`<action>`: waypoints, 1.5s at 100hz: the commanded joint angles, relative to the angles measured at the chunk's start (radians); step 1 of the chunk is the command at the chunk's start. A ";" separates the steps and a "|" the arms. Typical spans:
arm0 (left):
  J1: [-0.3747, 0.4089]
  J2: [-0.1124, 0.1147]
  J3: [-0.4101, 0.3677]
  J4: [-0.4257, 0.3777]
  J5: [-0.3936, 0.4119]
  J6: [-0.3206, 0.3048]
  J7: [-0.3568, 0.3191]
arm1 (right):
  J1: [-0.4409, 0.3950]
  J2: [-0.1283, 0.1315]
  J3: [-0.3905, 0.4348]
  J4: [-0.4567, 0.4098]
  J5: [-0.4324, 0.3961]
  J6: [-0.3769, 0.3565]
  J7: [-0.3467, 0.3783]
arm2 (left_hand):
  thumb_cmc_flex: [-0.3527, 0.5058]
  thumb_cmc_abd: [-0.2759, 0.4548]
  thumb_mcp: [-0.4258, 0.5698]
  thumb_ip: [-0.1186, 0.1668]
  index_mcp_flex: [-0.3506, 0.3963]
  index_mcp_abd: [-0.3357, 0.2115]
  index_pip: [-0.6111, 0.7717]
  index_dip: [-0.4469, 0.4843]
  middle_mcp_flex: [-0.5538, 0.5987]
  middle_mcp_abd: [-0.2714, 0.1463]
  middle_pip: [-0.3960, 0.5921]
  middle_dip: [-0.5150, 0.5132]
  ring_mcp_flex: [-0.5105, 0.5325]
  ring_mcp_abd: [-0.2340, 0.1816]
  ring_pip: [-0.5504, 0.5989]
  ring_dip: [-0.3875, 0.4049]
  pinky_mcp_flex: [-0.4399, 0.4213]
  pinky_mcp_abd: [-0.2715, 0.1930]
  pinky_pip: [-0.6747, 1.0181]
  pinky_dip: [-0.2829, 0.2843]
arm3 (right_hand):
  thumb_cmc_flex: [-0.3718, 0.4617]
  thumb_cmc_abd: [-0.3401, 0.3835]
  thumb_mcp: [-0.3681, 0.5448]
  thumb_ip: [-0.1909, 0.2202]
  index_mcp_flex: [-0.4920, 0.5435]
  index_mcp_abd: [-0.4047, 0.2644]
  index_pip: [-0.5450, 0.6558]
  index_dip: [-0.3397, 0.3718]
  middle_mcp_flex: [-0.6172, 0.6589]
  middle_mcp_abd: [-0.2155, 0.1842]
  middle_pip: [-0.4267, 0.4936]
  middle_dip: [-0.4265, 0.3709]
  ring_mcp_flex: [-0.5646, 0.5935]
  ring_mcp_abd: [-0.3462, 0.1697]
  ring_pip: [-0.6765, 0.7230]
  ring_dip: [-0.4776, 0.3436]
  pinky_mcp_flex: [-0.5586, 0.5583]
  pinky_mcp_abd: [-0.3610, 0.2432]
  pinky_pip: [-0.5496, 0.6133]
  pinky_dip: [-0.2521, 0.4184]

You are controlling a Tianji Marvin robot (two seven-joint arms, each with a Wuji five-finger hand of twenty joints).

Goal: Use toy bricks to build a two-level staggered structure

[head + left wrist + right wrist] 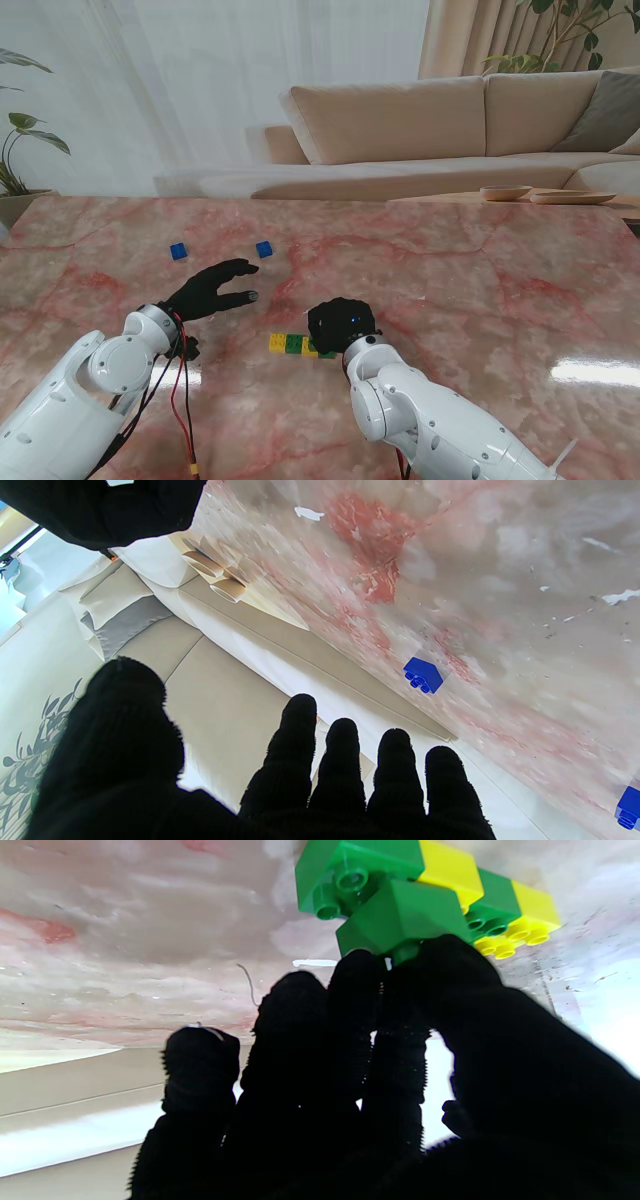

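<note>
the black-gloved right hand (341, 324) pinches a green plastic toy brick (404, 919) on top of the green and yellow brick row (292, 345). the black-gloved left hand (210, 290) hovers spread and holds nothing, near two small blue bricks (178, 251) on the pink marble table (480, 290).

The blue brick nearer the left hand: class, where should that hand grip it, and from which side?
Pinch the blue brick across two opposite flat side walls, coming down from above: it sits studs-up and apart from others, so the open left hand probably has clear access.

Left hand (213, 290) hovers open, fingers spread forward; right hand (341, 324) is curled, fingertips (360, 970) pinching a green brick (405, 917).
</note>
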 commanded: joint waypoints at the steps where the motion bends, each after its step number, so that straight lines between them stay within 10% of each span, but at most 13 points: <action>1: 0.005 0.000 0.001 -0.002 0.003 0.001 0.000 | -0.007 0.003 -0.003 0.021 0.008 0.005 0.027 | 0.002 0.038 -0.027 0.026 0.011 0.002 -0.008 0.002 -0.027 -0.002 -0.018 -0.010 -0.033 -0.043 -0.026 -0.011 -0.008 -0.019 0.000 -0.007 | 0.037 -0.020 0.016 -0.036 0.035 -0.009 -0.002 -0.033 0.049 0.015 -0.007 -0.004 0.042 -0.009 0.001 0.011 0.008 -0.003 0.057 -0.006; 74: 0.003 0.001 0.002 -0.004 0.004 0.000 -0.001 | -0.044 0.004 0.018 0.025 0.087 -0.013 0.054 | 0.005 0.038 -0.027 0.025 0.015 -0.006 -0.002 0.008 -0.027 -0.003 -0.017 -0.009 -0.032 -0.045 -0.027 -0.011 -0.008 -0.019 -0.006 -0.003 | 0.040 -0.003 0.043 -0.030 0.054 0.017 0.023 -0.078 0.097 0.034 -0.049 -0.065 0.096 0.005 -0.018 0.003 0.054 0.006 0.073 0.000; 113: 0.004 0.000 0.003 -0.006 0.003 0.003 -0.001 | 0.008 0.034 0.000 0.007 0.140 -0.036 0.221 | 0.009 0.037 -0.025 0.025 0.023 -0.008 0.007 0.013 -0.028 -0.003 -0.018 -0.009 -0.032 -0.047 -0.028 -0.011 -0.007 -0.018 -0.005 0.000 | -0.014 0.050 0.118 -0.036 -0.026 0.041 -0.005 -0.024 0.013 0.037 -0.037 0.005 -0.009 -0.011 0.011 0.037 -0.032 -0.029 0.052 0.024; 150: 0.003 -0.001 -0.001 -0.004 0.004 0.001 0.005 | 0.020 0.017 -0.023 0.058 0.115 -0.016 0.146 | 0.010 0.037 -0.023 0.023 0.022 -0.009 0.007 0.014 -0.027 -0.004 -0.017 -0.009 -0.031 -0.045 -0.027 -0.011 -0.007 -0.018 -0.004 0.000 | -0.014 0.036 0.115 -0.042 -0.033 0.041 -0.016 -0.025 -0.003 0.035 -0.034 0.013 -0.020 -0.013 0.008 0.034 -0.039 -0.030 0.049 0.027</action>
